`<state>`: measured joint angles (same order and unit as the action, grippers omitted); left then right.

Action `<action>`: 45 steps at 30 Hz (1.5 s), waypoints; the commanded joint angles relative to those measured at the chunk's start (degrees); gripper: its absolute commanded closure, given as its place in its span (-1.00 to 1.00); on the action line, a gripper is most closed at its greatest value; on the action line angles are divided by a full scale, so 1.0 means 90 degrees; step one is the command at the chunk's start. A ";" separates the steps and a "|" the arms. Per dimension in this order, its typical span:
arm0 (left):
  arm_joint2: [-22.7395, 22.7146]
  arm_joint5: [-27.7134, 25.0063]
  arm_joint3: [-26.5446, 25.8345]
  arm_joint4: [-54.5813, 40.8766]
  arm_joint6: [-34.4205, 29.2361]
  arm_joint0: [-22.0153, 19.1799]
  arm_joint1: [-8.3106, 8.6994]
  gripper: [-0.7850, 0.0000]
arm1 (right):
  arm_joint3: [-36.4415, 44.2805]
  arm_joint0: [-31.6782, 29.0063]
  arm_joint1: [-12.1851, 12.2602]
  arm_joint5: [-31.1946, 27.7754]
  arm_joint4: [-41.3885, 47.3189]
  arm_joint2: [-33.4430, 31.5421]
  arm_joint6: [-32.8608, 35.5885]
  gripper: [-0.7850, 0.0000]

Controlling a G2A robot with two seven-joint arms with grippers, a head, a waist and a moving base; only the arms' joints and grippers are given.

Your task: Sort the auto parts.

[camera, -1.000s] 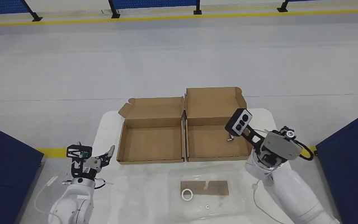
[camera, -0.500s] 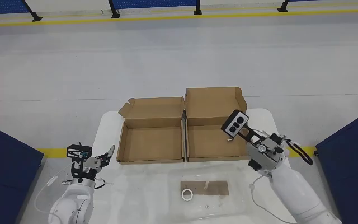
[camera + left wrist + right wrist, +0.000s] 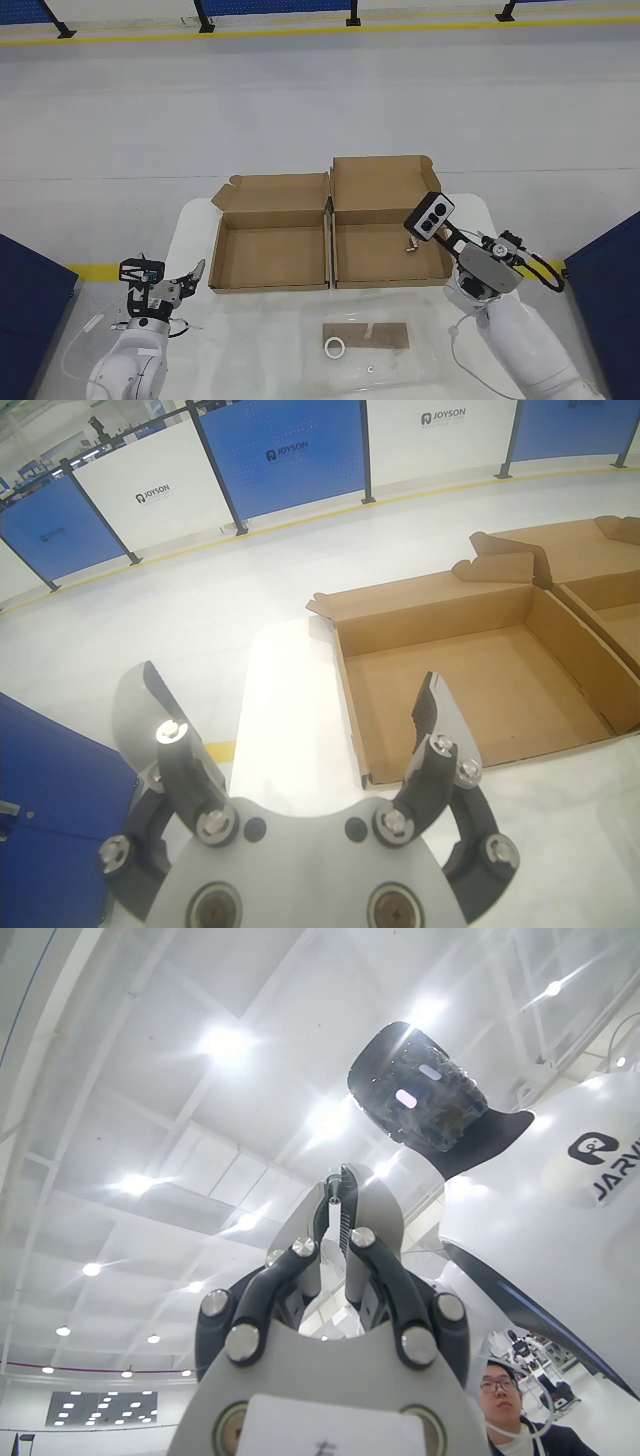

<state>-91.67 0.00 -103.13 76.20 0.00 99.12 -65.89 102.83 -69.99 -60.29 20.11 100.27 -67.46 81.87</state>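
Note:
My right gripper points up toward the ceiling, shut on a small threaded metal screw held at its fingertips. In the top view the right arm stands raised at the near right corner of the right cardboard box. A small metal part lies inside that box near its right wall. The left cardboard box beside it holds nothing. My left gripper hovers open and unloaded at the table's left edge, a little left of the left box.
Near the table's front edge lies a clear plastic sheet with a brown cardboard strip and a white ring on it. A tiny item sits just in front of them. Blue barriers stand on both sides of the table.
The right arm's wrist swung slightly left and then back right, staying raised over the right box's corner. The left arm has not moved.

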 commanded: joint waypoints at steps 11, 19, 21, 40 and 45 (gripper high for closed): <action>0.0000 0.0000 0.0000 0.0000 0.0000 0.0000 0.0000 -1.00 | 0.0002 -0.0003 -0.0008 0.0021 0.0016 -0.0011 -0.0008 1.00; 0.0000 0.0000 0.0000 0.0000 0.0000 0.0000 0.0000 -1.00 | 0.0170 -0.0065 -0.0020 -0.0024 -0.0089 -0.0118 -0.0277 1.00; 0.0000 0.0000 0.0000 0.0000 0.0000 0.0000 0.0000 -1.00 | 0.0205 -0.0100 -0.0022 0.0017 -0.0174 -0.0201 -0.0312 1.00; 0.0000 0.0000 0.0000 0.0000 0.0000 0.0000 0.0000 -1.00 | 0.0003 -0.0912 0.0431 0.0734 -0.3533 -0.2416 -0.0478 1.00; 0.0000 0.0000 0.0000 0.0000 0.0000 0.0000 0.0000 -1.00 | 0.0111 -0.1219 0.0682 0.0727 -0.4546 -0.2834 -0.0471 1.00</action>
<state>-91.67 0.00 -103.13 76.20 0.00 99.12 -65.89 103.78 -80.89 -54.29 26.70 59.89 -92.74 77.59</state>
